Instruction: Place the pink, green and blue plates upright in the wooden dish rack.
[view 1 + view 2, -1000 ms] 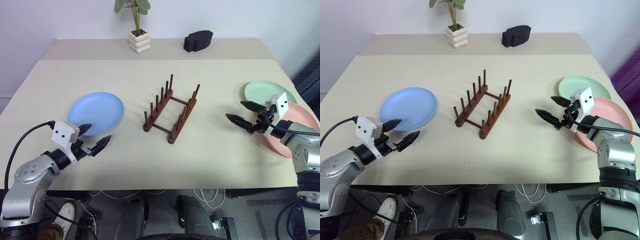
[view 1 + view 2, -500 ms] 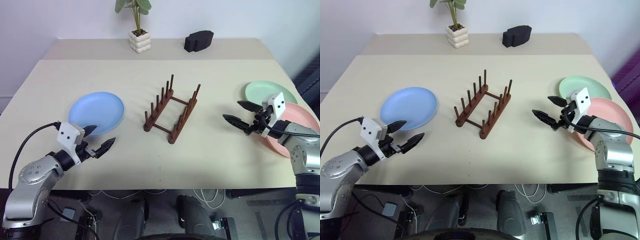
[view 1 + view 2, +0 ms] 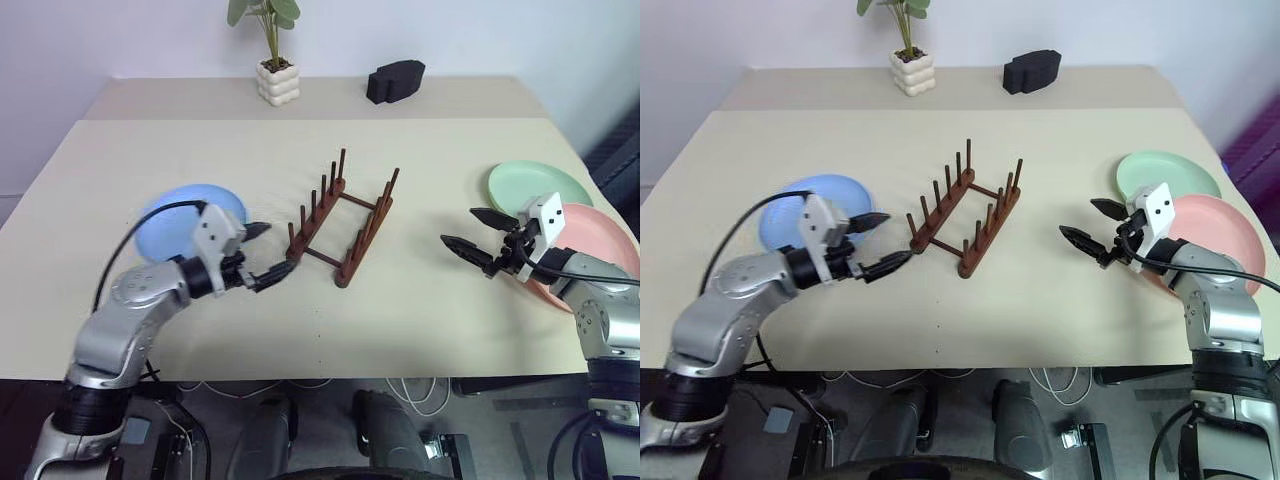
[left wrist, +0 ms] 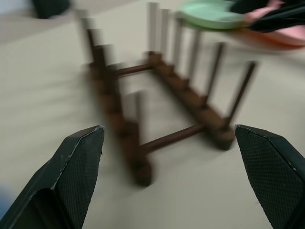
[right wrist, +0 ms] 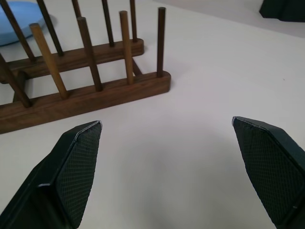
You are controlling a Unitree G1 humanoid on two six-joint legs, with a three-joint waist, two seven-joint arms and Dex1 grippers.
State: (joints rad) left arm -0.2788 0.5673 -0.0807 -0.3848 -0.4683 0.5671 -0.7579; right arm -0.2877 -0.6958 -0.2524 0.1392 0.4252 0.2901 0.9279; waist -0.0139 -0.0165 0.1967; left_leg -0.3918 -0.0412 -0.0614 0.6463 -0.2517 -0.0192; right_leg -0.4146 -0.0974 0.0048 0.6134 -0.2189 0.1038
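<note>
Beige matte tabletop (image 3: 420,330), white wall behind. At the far edge, a potted plant (image 3: 276,75) in a white bumpy pot, and a black block (image 3: 395,80) to its right.

Left hand (image 3: 268,253) is spread, holds nothing, hovers over the tabletop with fingertips pointing toward the wooden dish rack (image 3: 342,220). Rack sits just beyond the fingertips, to the hand's right-front, not touching. The blue plate (image 3: 165,228) lies flat behind and beneath this hand's wrist, partly hidden by the arm.

Right hand (image 3: 473,232) is spread, empty, aimed left across the tabletop toward the rack, with a clear gap of bare tabletop between them. The green plate (image 3: 530,183) lies flat just behind that hand on the far side; the pink plate (image 3: 600,230) lies flat right behind the hand, under the wrist, overlapped by the arm. Green and pink rims sit very close; can't tell if they touch.

Rack is empty, two parallel rails with upright pegs joined by cross bars. Its long axis runs diagonally, from the near-left end by the left hand up to the far-right. Pegs stand upright. In the left wrist view the rack (image 4: 157,109) fills the space between the two fingers; in the right wrist view its end (image 5: 86,90) sits off to one side.
</note>
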